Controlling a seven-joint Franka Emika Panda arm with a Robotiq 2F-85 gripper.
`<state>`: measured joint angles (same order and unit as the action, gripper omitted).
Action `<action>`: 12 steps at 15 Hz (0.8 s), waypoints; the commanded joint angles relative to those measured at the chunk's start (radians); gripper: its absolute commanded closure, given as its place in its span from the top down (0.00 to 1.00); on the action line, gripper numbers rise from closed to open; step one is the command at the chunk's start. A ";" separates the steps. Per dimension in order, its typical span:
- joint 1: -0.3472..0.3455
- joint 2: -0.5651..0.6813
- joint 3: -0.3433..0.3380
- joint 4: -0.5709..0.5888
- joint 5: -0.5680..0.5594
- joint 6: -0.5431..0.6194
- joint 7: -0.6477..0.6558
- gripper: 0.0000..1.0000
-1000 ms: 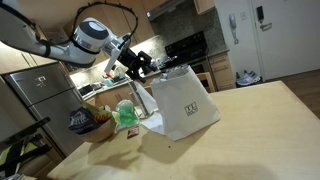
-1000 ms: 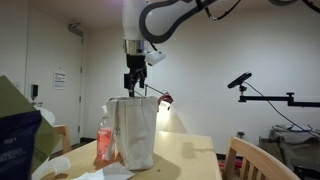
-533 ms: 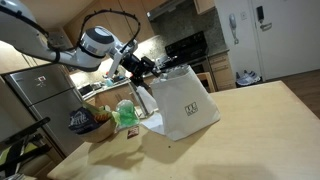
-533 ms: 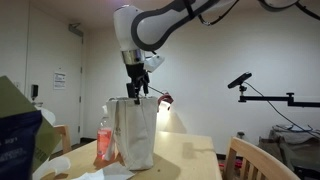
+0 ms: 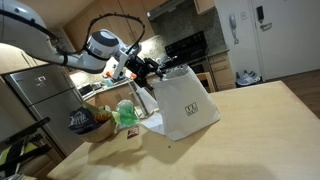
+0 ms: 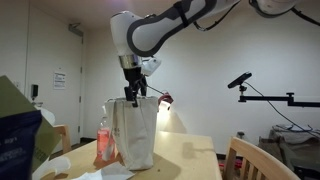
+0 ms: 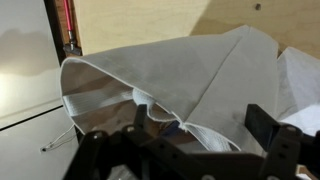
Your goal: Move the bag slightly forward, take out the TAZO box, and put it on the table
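The bag's (image 7: 190, 75) interior is partly visible through its open mouth in the wrist view, where the lower edge cuts off the gripper's (image 7: 185, 150) fingers (image 7: 95, 158).

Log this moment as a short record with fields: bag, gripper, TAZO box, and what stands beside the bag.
bag: white cloth, upright on the table, mouth open
gripper: at the bag's top rim, jaws open, nothing seen held
TAZO box: not visible in any view
beside bag: red-pink bottle
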<state>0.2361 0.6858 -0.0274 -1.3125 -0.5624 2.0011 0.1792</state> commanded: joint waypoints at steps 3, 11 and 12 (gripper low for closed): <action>0.022 0.011 -0.007 0.069 -0.032 -0.007 -0.104 1.00; -0.021 0.020 0.056 0.121 0.168 -0.044 -0.279 1.00; -0.003 0.005 0.038 0.085 0.141 -0.007 -0.243 1.00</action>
<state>0.2265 0.6894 0.0180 -1.2327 -0.4267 1.9980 -0.0617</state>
